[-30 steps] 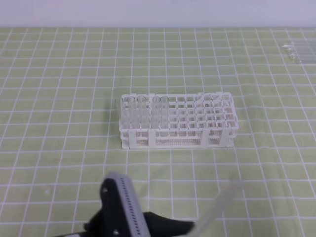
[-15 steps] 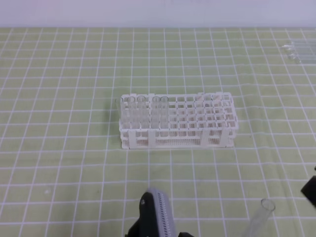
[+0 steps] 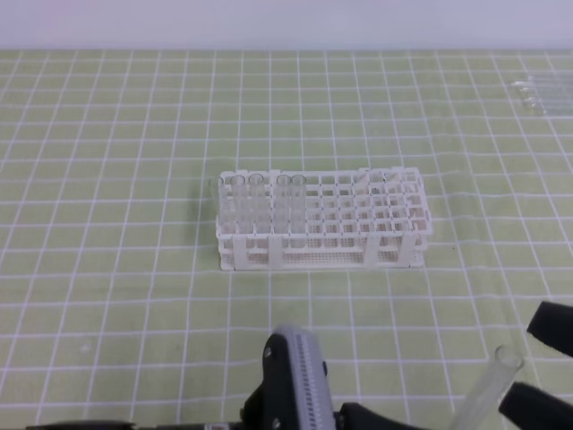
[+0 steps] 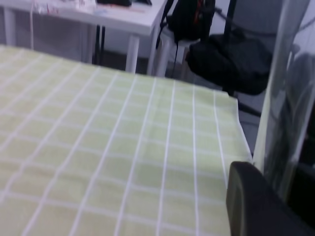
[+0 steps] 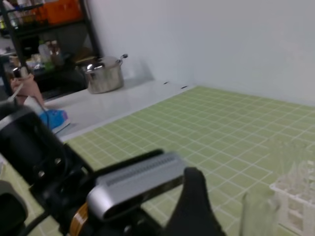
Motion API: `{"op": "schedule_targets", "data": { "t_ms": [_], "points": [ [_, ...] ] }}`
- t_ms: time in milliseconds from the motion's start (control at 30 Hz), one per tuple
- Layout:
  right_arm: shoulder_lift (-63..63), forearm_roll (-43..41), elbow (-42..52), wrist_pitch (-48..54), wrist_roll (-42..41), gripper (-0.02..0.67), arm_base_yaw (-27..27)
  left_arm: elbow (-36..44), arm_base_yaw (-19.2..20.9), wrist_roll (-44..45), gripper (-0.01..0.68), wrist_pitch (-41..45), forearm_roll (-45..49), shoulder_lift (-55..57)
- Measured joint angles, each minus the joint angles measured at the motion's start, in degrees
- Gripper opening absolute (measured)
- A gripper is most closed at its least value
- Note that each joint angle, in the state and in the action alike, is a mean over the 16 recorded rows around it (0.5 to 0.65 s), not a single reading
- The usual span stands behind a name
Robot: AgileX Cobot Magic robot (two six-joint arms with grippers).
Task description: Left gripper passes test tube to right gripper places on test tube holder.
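While tilted, clear test tube (image 3: 488,394) shows open rim.

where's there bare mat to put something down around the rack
Bare checked mat lies left of the test tube holder, behind it up to the far edge, and right of it, short of the spare tubes in the far right corner. In front it is crowded: left gripper, test tube, open right gripper.

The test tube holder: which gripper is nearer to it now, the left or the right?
Left, though not by much. The left gripper sits in front of the test tube holder, near the bottom edge. The right gripper is further off, at the front right corner, its jaws open.
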Motion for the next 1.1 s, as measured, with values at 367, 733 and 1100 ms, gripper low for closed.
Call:
{"op": "schedule_targets", "data": {
  "t_ms": [367, 733, 1100],
  "points": [
    [0.10, -1.12, 0.00, 0.86, -0.03, 0.453, 0.01, -5.75, -0.04, -0.18, 0.076, 0.21, 3.34, 2.68],
    [0.10, -2.11, 0.00, -0.05, -0.03, 0.312, 0.01, -9.48, -0.01, -0.60, 0.065, -0.18, 5.17, 4.30],
    [0.10, -2.35, 0.00, -1.26, -0.12, 0.194, 0.01, -10.58, -0.01, -0.59, 0.065, -0.63, 3.95, 4.70]
  ]
}}
